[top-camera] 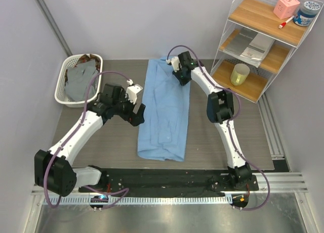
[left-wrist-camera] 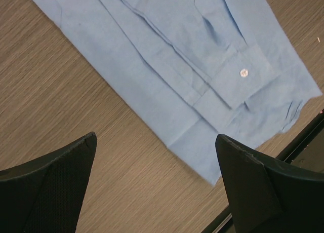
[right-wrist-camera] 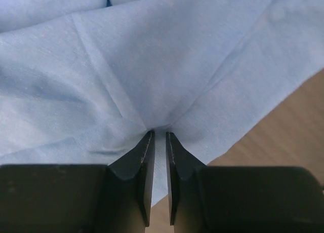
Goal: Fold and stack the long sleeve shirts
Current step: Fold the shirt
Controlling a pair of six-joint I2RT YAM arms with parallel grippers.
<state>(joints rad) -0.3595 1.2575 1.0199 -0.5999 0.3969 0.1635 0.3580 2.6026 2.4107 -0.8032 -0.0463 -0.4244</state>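
A light blue long sleeve shirt (top-camera: 164, 111) lies folded into a long strip down the middle of the table, sleeves tucked in. In the left wrist view its buttoned cuff (left-wrist-camera: 243, 72) lies on the folded body (left-wrist-camera: 177, 50). My right gripper (top-camera: 179, 77) is at the shirt's far right part. In the right wrist view its jaws (right-wrist-camera: 159, 134) are opening at a puckered ridge of the blue cloth (right-wrist-camera: 152, 55). My left gripper (top-camera: 137, 116) hovers open at the shirt's left edge, with blue cloth and bare table between its fingers (left-wrist-camera: 61, 182). Grey shirts (top-camera: 81, 81) lie in a basket.
A white basket (top-camera: 63, 86) with grey and brown cloth stands at the far left. A wire shelf unit (top-camera: 263, 40) at the far right holds a yellow cup (top-camera: 239, 74), papers and small containers. A black strip (top-camera: 167, 177) runs along the table's near edge.
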